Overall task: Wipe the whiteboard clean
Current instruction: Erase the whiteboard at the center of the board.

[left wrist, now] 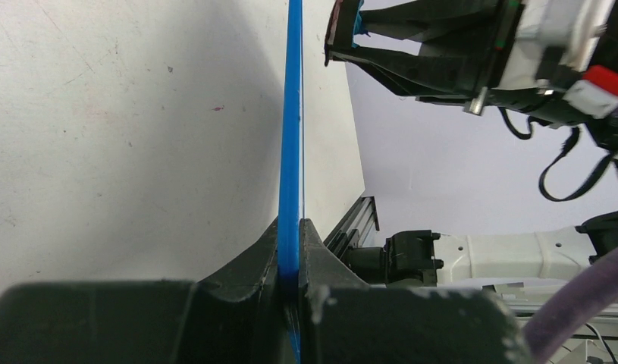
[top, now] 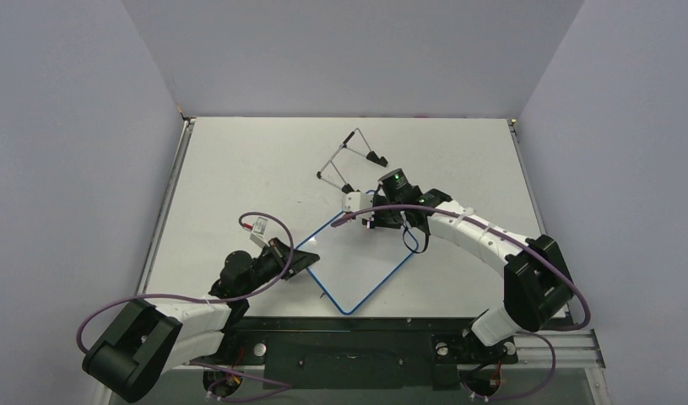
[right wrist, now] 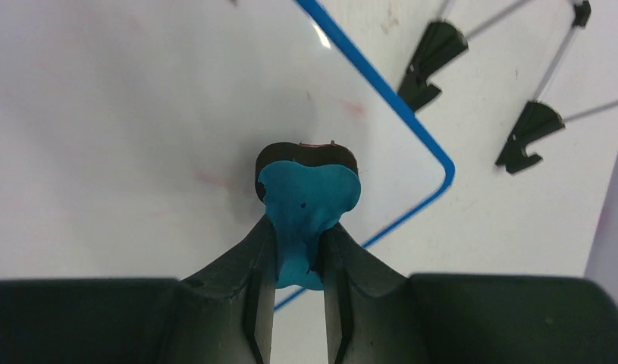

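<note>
The whiteboard (top: 357, 261) has a blue rim and is held up above the table. My left gripper (top: 305, 260) is shut on its left edge; the left wrist view shows the blue rim (left wrist: 292, 136) pinched between the fingers. My right gripper (top: 367, 219) is shut on a blue eraser (right wrist: 307, 205) with a dark pad, held above the board (right wrist: 139, 136) near its far corner. Faint pink smears (right wrist: 214, 180) remain on the white surface beside the eraser. The eraser also shows in the left wrist view (left wrist: 342, 26).
A wire easel stand with black feet (top: 350, 156) lies on the table behind the board; its feet show in the right wrist view (right wrist: 434, 53). Grey walls enclose the table on three sides. A metal rail runs along the near edge (top: 408, 325).
</note>
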Tool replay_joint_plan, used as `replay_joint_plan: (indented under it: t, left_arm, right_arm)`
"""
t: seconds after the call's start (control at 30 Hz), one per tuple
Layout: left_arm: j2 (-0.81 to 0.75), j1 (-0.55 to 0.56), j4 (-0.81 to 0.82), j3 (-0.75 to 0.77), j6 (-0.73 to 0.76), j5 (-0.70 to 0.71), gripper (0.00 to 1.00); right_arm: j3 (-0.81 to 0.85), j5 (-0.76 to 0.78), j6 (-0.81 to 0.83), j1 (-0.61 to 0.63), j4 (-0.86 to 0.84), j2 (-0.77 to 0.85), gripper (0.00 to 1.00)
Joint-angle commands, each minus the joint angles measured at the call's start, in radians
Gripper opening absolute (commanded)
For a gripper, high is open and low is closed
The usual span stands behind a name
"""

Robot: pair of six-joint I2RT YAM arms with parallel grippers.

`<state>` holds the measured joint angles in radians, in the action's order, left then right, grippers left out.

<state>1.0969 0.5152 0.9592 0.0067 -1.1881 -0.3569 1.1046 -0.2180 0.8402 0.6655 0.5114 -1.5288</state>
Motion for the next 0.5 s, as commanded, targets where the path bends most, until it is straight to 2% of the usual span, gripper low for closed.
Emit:
replay_joint_plan:
  t: [0.0, 0.1, 0.2, 0.3, 0.47]
  left_arm:
    - [-0.014, -0.003, 0.17, 0.064, 0.015, -0.038, 0.0]
    - [-0.01, -0.001, 0.174, 0.07, 0.019, -0.042, 0.0]
    - [-0.012, -0.001, 0.179, 0.066, 0.02, -0.041, 0.0]
    - [-0.025, -0.001, 0.178, 0.061, 0.024, -0.042, 0.0]
    - [-0.047, -0.001, 0.156, 0.068, 0.046, -0.054, 0.0]
  right_arm:
    - [0.128, -0.018, -0.243, 0.134, 0.106, -0.02, 0.0]
    - [0.141, -0.051, -0.267, 0.239, 0.134, -0.001, 0.0]
    - [0.147, -0.052, -0.31, 0.271, 0.121, -0.007, 0.0]
    - [0.164, 0.0, -0.388, 0.203, 0.096, -0.059, 0.0]
    - [0.206, 0.045, -0.552, 0.001, 0.05, -0.131, 0.0]
